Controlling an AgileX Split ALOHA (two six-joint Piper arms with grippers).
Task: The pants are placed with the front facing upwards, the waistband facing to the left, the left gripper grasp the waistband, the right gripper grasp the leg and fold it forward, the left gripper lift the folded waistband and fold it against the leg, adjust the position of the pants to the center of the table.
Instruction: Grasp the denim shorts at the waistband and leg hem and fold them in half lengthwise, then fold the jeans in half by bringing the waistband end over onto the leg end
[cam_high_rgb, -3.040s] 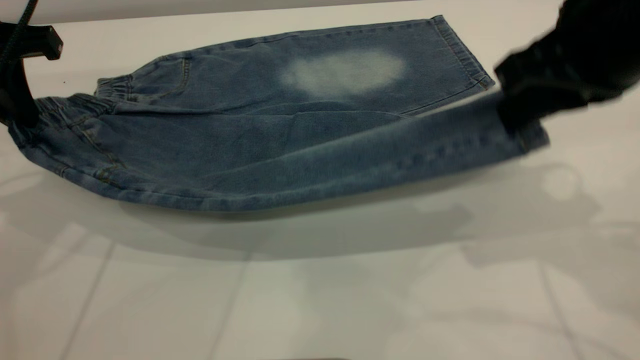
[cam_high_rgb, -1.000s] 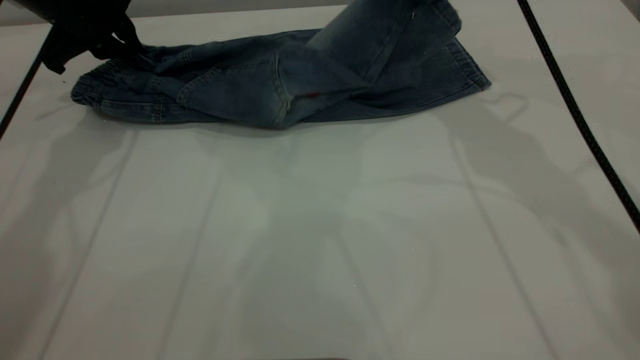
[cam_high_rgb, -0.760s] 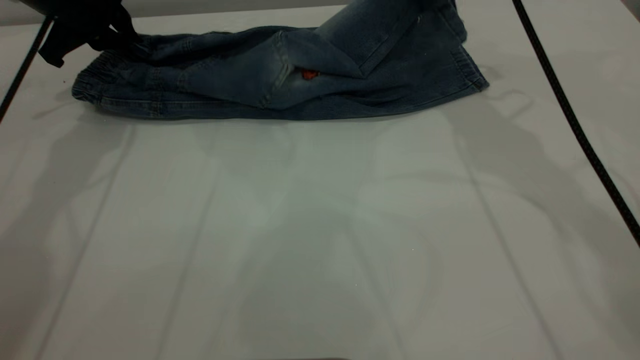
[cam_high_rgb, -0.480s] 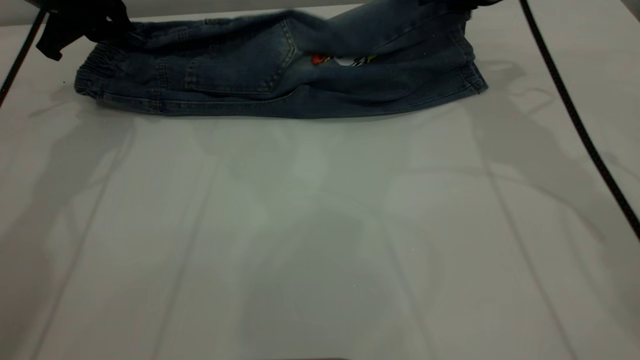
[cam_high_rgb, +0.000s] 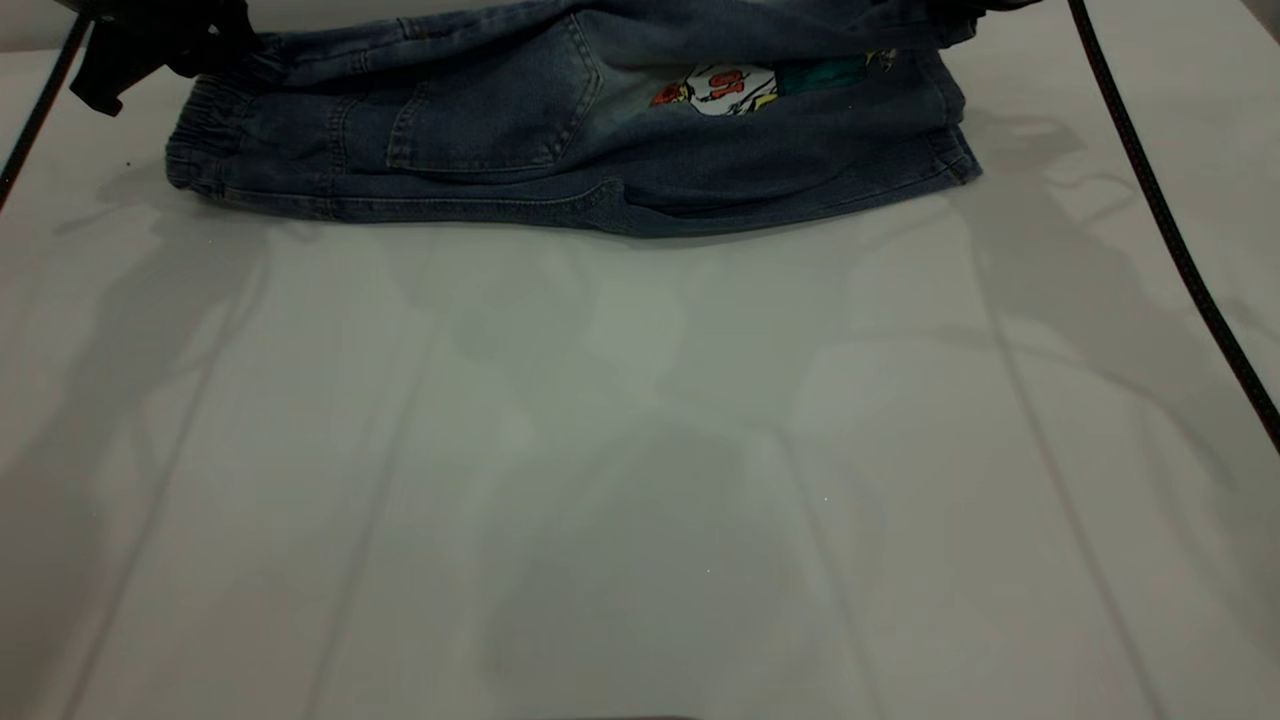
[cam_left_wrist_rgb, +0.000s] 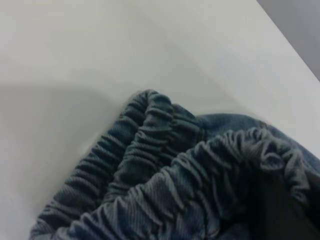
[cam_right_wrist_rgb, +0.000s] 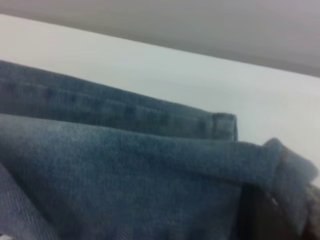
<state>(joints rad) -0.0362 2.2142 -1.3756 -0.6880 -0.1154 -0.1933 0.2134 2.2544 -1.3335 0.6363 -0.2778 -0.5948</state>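
The blue denim pants (cam_high_rgb: 500, 130) lie lengthwise along the far side of the white table (cam_high_rgb: 640, 450), their near half turned over so the back pocket (cam_high_rgb: 490, 115) faces up. My left gripper (cam_high_rgb: 170, 40) is at the far left, shut on the ruched waistband (cam_high_rgb: 200, 140). In the left wrist view the gathered waistband (cam_left_wrist_rgb: 165, 165) lies across the lower part of the frame, with a dark finger (cam_left_wrist_rgb: 280, 210) pressed into it. My right gripper (cam_high_rgb: 985, 4) sits at the far right, mostly out of view, shut on the leg (cam_right_wrist_rgb: 150, 160) near its hem. The cloth between the two grippers is held slightly raised.
A colourful printed patch (cam_high_rgb: 730, 88) shows between the denim layers. The right arm's black braided cable (cam_high_rgb: 1170, 230) runs down the table's right side, and the left arm's cable (cam_high_rgb: 40, 100) hangs at the far left edge.
Both grippers have carried the lifted half of the pants away from the camera and over the other leg. In the last second the top layer spread flatter, uncovering more of the printed patch.
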